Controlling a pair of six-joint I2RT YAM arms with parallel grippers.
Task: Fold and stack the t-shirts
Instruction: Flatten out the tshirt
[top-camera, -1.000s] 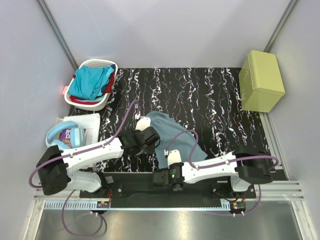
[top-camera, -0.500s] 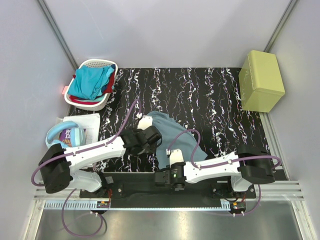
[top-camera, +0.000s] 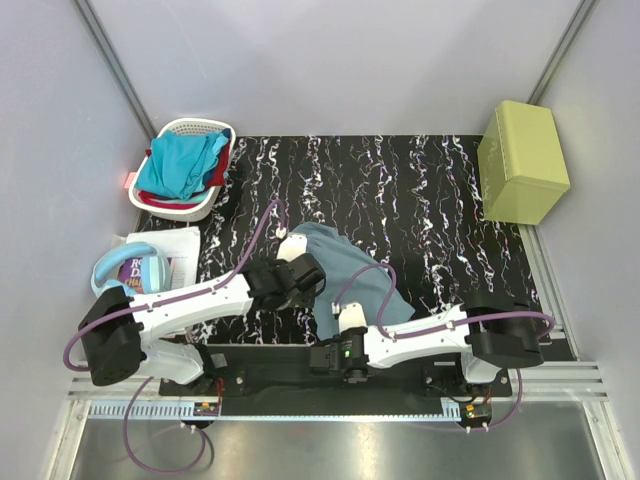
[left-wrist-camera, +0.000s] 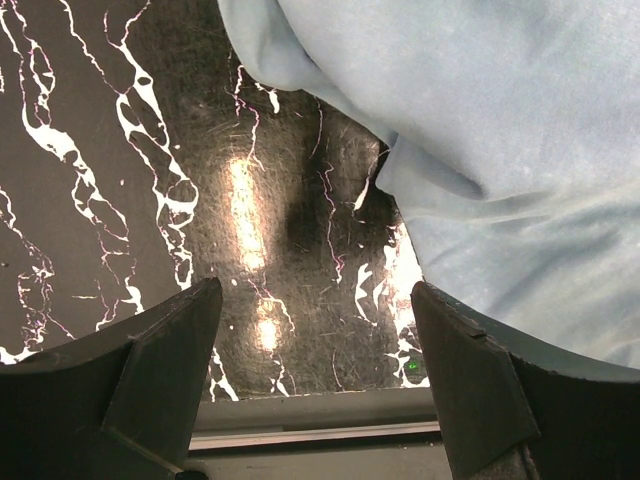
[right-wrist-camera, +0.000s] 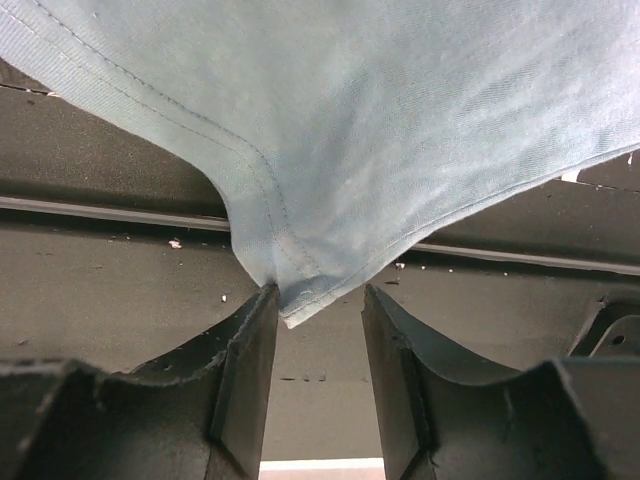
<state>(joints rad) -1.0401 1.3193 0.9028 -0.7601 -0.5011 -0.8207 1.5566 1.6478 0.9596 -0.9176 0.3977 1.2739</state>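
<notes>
**You:** What is my right tool doing?

**Helper:** Your right tool (right-wrist-camera: 320, 300) has its two dark fingers a little way apart. A stitched corner of the grey-blue shirt (right-wrist-camera: 350, 130) hangs down between them. The tip rests against one finger, but nothing squeezes it.

**You:** And my left tool?

**Helper:** Your left tool (left-wrist-camera: 315, 300) is spread wide and holds nothing. It hangs over the table (top-camera: 420, 190), just beside the left edge of that shirt.

**You:** How does the shirt look?

**Helper:** It lies in a soft, lumpy heap at the near middle of the table, between your two arms. One edge is rolled over in a fat fold. The cloth is thin and smooth, with two lines of stitches along the hem.

**You:** Where are the other shirts?

**Helper:** The turquoise shirt (top-camera: 180, 165) is bunched up on the red shirt (top-camera: 152, 197) in the white plastic basket (top-camera: 195, 122) at the far left. Your table is black and shiny, with white wiggly lines.
</notes>
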